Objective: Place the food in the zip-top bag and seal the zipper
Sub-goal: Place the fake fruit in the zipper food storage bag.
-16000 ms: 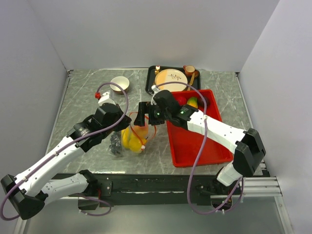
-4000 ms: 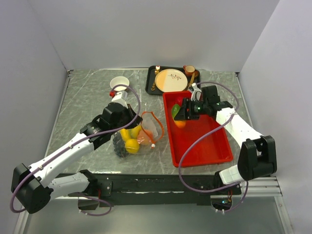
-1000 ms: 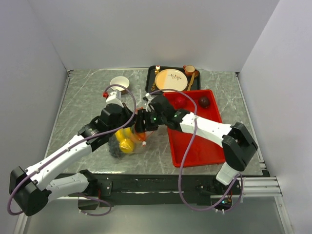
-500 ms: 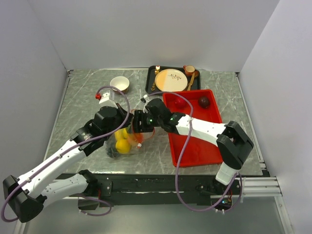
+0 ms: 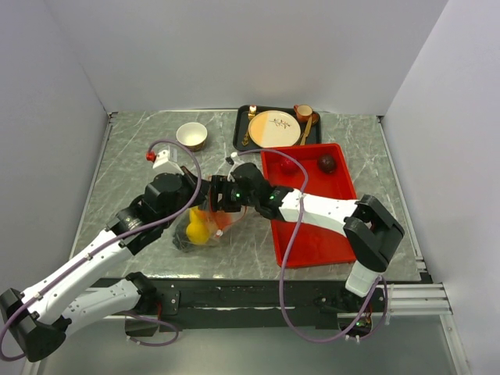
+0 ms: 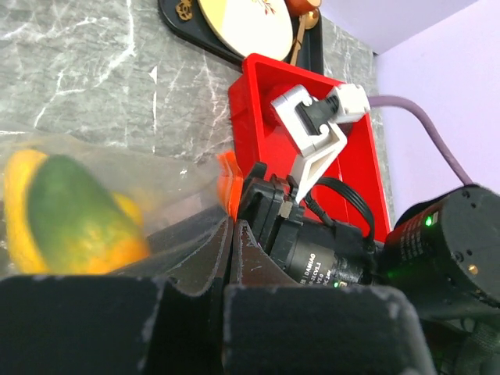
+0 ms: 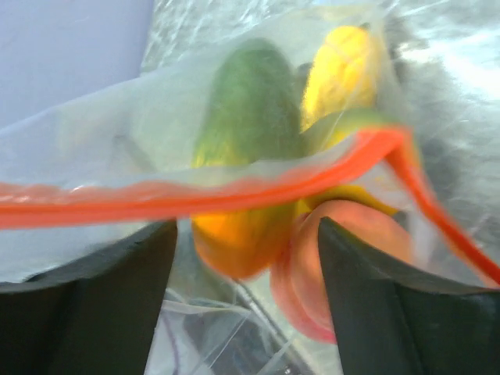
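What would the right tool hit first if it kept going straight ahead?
Most likely the zipper of the zip-top bag, stretched across just ahead of the right tool; the mango sits behind it, though depth is blurry.

**Grippers working close together, left of centre**

The left arm is stretching from its near-left base toward the far right. The left gripper is pinching the zip-top bag, its fingers pressed together. The right arm is bending at the elbow and reaching left, low. The right gripper is holding its fingers wide apart.
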{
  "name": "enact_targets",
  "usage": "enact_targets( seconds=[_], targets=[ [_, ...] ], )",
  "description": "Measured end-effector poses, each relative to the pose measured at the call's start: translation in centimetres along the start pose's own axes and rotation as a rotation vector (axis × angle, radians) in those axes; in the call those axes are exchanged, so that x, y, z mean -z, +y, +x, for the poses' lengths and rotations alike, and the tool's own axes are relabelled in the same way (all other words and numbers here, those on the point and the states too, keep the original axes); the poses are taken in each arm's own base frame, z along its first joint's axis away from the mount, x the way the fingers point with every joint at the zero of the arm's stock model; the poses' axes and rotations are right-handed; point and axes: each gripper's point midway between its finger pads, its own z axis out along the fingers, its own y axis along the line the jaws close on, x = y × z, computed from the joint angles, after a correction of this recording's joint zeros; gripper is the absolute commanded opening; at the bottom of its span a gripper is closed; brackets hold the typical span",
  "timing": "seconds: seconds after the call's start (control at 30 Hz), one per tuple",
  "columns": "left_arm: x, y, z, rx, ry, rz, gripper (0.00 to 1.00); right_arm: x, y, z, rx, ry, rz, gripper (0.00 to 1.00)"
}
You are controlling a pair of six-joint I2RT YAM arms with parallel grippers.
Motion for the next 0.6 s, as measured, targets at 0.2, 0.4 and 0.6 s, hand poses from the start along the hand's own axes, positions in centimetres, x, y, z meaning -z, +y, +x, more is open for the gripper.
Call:
enact_targets(
  seconds=[0.2, 0.4, 0.6],
  targets=[
    [0.2, 0.0, 0.2, 0.013, 0.005, -0.001, 0.02, 0.6, -1.3, -0.1, 0.009, -0.039, 0.052, 0.88],
    [0.4, 0.2, 0.1, 0.016, 0.0, -0.005, 0.02, 3.8, -1.3, -1.3, 0.023, -0.136, 0.08, 0.91],
    [0.4, 0.3, 0.2, 0.016, 0.0, -0.005, 0.02, 8.6, -0.5, -4.7, 0.063, -0.319, 0.114, 0.99]
  ],
)
